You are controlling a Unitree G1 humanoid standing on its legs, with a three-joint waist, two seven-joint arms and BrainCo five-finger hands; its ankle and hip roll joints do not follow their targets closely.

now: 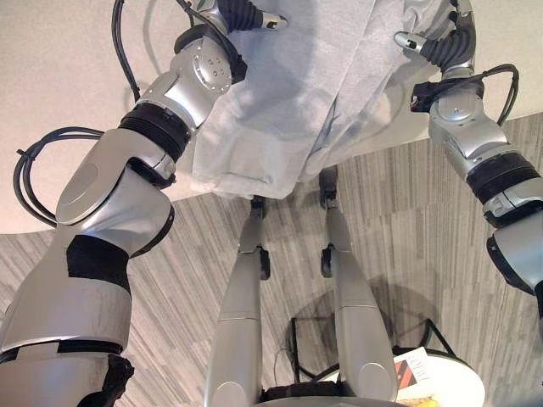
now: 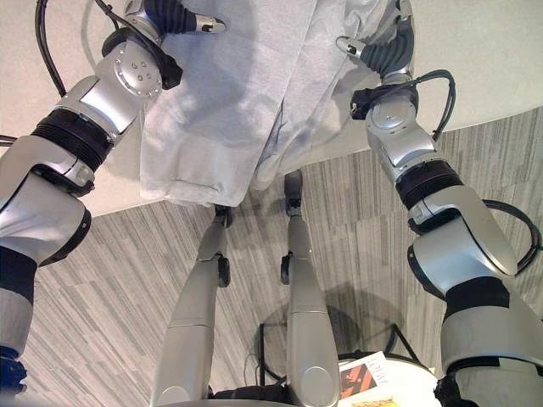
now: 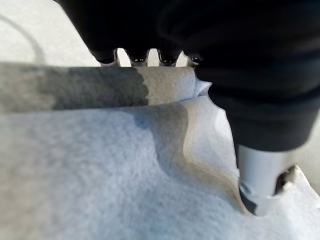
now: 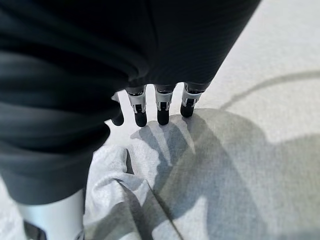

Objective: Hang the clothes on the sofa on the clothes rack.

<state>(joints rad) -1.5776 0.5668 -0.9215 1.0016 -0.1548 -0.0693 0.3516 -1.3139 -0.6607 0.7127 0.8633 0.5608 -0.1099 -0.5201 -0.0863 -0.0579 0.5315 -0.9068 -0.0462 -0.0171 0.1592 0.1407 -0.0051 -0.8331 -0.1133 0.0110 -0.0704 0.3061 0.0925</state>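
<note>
One pale grey garment [image 1: 280, 102] (draped over the light sofa [image 1: 59, 76]) and one round table [image 1: 450, 381].

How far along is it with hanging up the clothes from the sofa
Early stage, by the look of it. Done: both hands have reached the pale grey garment, which lies on the sofa. In hand: the left hand has its thumb pressed onto the cloth, and the right hand has its fingertips on the fabric; a firm grasp isn't evident. Left: lifting the garment and hanging it on a rack.

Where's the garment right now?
The pale grey garment lies on the light sofa straight ahead, between the left hand and right hand, its hem overhanging the sofa's edge.
</note>
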